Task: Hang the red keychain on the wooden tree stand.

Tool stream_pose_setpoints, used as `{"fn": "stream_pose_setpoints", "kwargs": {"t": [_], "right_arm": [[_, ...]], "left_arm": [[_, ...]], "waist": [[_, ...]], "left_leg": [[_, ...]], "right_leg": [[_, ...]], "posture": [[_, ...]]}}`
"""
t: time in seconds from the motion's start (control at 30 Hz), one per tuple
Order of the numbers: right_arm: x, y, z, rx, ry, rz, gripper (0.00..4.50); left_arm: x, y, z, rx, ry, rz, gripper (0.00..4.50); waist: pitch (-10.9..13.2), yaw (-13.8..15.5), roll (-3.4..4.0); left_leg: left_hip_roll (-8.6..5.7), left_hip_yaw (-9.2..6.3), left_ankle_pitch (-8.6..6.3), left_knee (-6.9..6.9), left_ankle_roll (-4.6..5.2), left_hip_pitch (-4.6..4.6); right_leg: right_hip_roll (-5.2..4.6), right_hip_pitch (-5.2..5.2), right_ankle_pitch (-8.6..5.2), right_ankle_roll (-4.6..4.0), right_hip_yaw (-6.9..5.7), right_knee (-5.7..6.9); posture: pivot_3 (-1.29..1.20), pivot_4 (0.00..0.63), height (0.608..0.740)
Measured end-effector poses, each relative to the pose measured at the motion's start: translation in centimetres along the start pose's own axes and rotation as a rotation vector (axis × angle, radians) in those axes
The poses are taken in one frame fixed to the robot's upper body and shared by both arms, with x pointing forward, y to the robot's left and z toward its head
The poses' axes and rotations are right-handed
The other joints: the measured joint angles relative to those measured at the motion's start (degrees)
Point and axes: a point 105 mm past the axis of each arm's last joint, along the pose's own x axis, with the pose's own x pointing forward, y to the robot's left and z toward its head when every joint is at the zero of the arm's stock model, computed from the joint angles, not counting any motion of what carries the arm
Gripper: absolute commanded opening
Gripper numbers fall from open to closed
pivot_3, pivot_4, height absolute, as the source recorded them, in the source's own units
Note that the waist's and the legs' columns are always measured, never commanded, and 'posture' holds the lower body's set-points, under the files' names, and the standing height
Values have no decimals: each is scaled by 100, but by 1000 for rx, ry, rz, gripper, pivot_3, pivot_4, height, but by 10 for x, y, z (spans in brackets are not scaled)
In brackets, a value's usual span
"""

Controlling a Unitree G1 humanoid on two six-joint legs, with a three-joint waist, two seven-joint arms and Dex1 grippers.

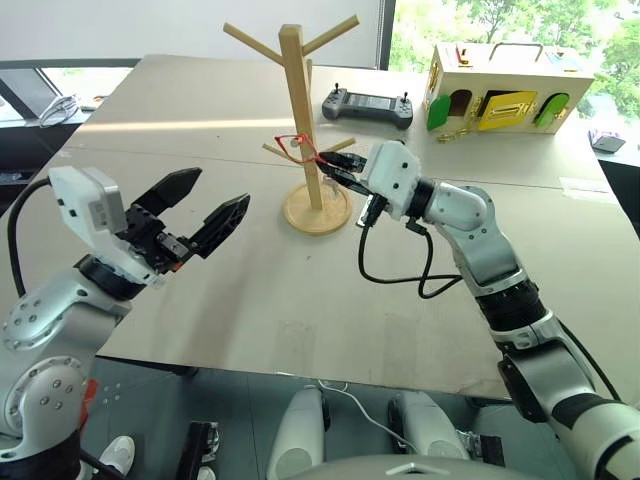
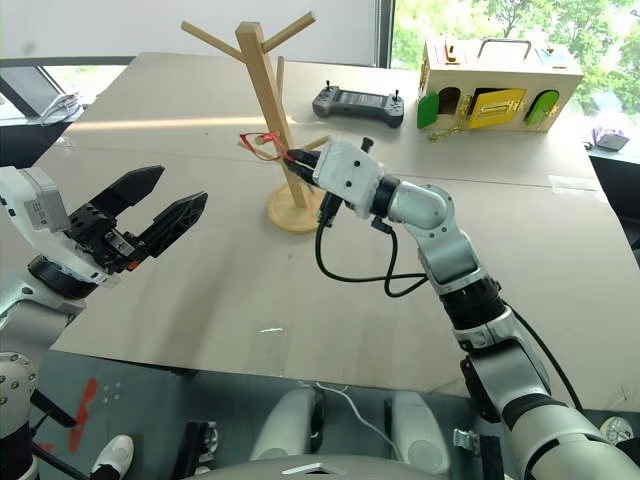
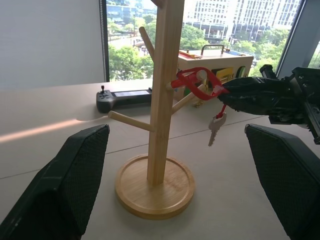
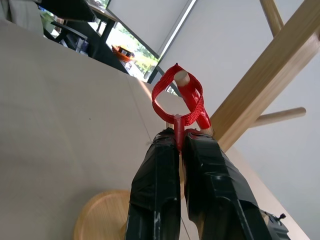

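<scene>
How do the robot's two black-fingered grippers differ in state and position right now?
The right gripper is shut on the red keychain; the left gripper is open and empty. The right gripper is at the light-wood tree stand, its loop over a lower branch peg; the left gripper hangs apart from it over the table. Both point toward the stand.

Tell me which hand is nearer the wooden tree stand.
Right. The right hand is at the wooden tree stand, holding the red keychain at a low peg. The left hand hangs open, well short of it.
</scene>
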Motion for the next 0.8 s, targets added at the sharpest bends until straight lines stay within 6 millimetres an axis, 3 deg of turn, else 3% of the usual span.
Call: {"fn": "stream_pose_setpoints", "kwargs": {"t": [0.2,0.23,0.3,0.5,0.67,0.8], "right_arm": [[2,0,-12,4,38,-24,43],[3,-2,-14,8,40,-37,785],[4,-6,-13,3,32,-53,1431],[4,-17,0,28,-53,-117,4379],[-9,-34,-4,78,-60,-210,4454],[-44,-50,-36,152,48,-364,4454]], "left_arm": [[-1,0,-1,-3,3,3,4500],[-1,0,-1,-4,3,4,4500],[-1,0,-2,-4,4,5,4500],[-1,0,-2,0,6,5,4500],[1,3,-4,7,4,43,4500],[11,5,-19,-28,2,136,4500]], "waist": [[0,-6,0],[0,-6,0],[0,-4,0],[0,-4,0],[0,12,0],[-1,40,-2]], "left_leg": [[0,0,0,0,0,1],[0,1,0,0,0,1],[0,1,0,0,0,0],[0,0,0,0,0,0],[-1,0,0,0,0,0],[-6,0,0,0,0,-2]], "right_leg": [[0,0,0,0,0,1],[0,0,0,0,0,1],[0,0,0,0,0,1],[0,0,0,0,0,1],[-2,1,0,0,0,0],[-6,2,1,0,0,-1]], "posture": [[0,150,740],[0,150,740],[0,150,740],[0,150,740],[0,150,740],[0,150,740]]}}
